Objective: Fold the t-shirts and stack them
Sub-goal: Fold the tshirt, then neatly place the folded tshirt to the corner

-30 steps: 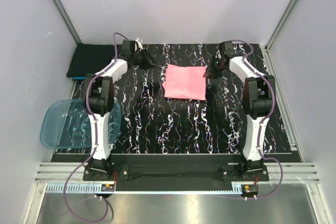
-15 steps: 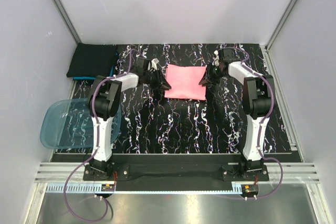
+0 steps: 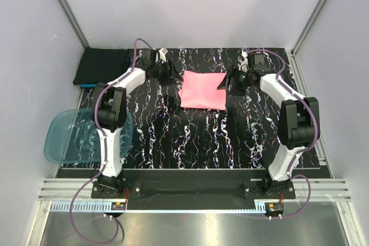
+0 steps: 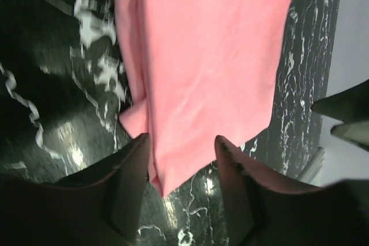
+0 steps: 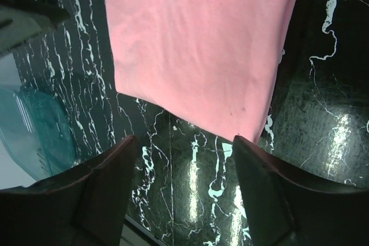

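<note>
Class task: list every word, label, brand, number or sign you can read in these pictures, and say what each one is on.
No text can be read in any view.
The pink t-shirt shows no print or label.
Any marking on the small orange parts at the near rail is too small to read.

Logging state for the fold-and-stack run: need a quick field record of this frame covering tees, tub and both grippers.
pink tee: salmon-pink folded cloth t-shirt, flat at table centre
black tee: black folded cloth t-shirt, far-left corner
tub: translucent blue plastic tub, overhanging left table edge
left gripper: open, pink tee's corner between its fingers
right gripper: open, pink tee's edge just ahead of its fingers
</note>
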